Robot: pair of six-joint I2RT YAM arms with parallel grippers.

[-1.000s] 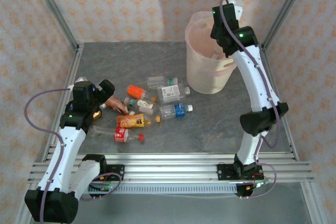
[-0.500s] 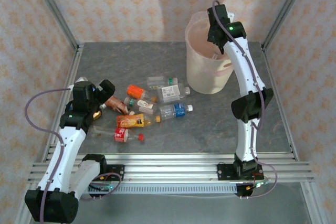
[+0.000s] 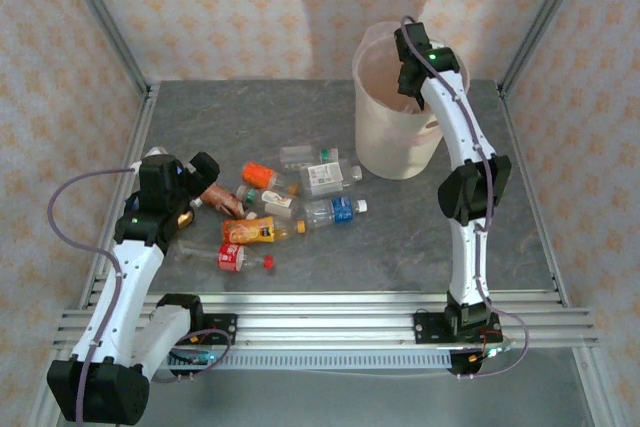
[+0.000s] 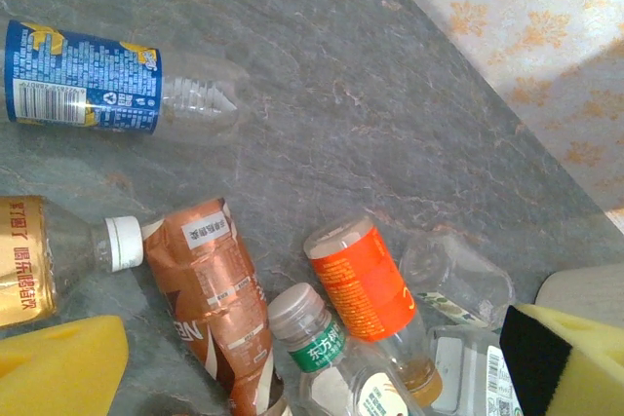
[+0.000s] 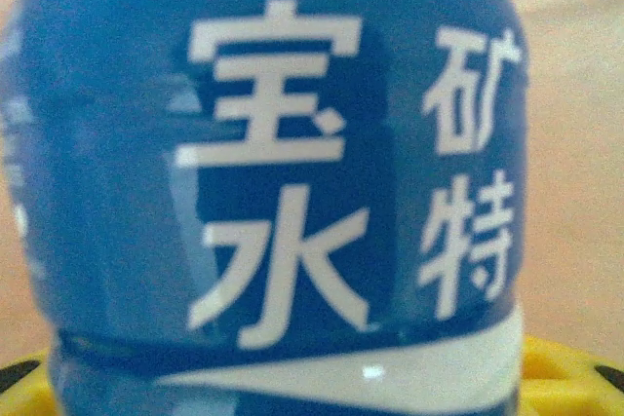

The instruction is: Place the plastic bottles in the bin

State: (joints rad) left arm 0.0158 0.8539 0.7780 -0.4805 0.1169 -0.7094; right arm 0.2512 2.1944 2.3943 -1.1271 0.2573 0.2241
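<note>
the left claw [image 3: 190, 185] stands wide open over the left end of the plastic bottles [image 3: 285, 202] scattered left of the bench [image 3: 400, 237] middle. near the far right corner, the right claw [image 3: 408, 82] grips a blue-labelled bottle [image 5: 283, 172] over the bin [image 3: 385, 147].

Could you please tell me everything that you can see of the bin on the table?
The bin is a tall round cream-white bucket, plastic by its look, with a handle slot in its side wall and a thin pinkish bag lining it. It stands upright at the far right of the grey table, near the back wall, with bottles lying to its left. The right claw hangs in its opening; whether they touch cannot be told.
</note>
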